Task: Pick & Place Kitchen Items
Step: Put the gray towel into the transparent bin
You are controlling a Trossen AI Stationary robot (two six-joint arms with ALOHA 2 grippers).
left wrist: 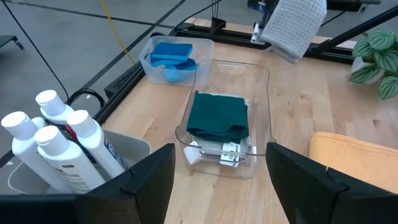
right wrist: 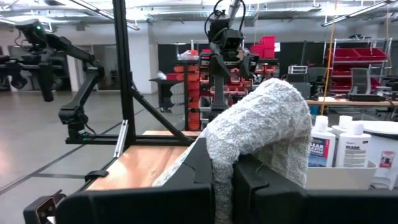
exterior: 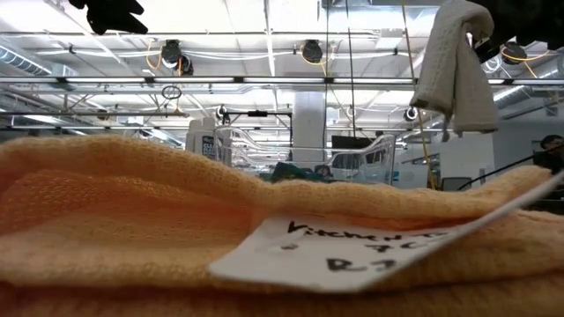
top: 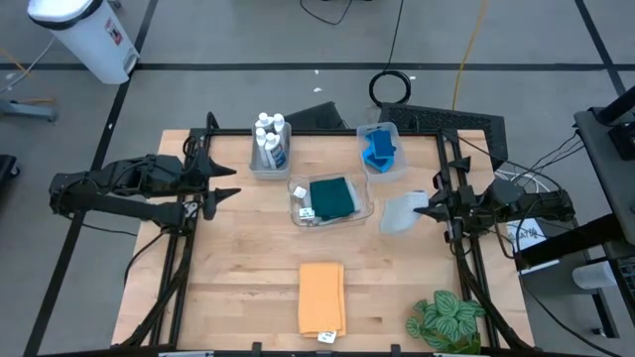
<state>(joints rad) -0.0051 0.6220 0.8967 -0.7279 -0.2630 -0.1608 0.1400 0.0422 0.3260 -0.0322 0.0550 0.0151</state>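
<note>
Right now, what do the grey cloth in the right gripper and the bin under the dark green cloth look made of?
Grey cloth, pinched in the shut right gripper: soft woven or knitted fabric, matte; waffle-like texture, and it drapes limp. Bin holding the folded dark green cloth: likely clear glossy plastic; the wooden table shows through its walls.

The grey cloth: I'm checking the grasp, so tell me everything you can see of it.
The grey cloth is pale, with a waffle-like knitted weave. The right gripper is shut on one bunched edge, and the rest hangs limp in folds, lifted clear above the table, beside the clear bin that holds the dark green cloth. Nothing but the gripper touches it.
</note>
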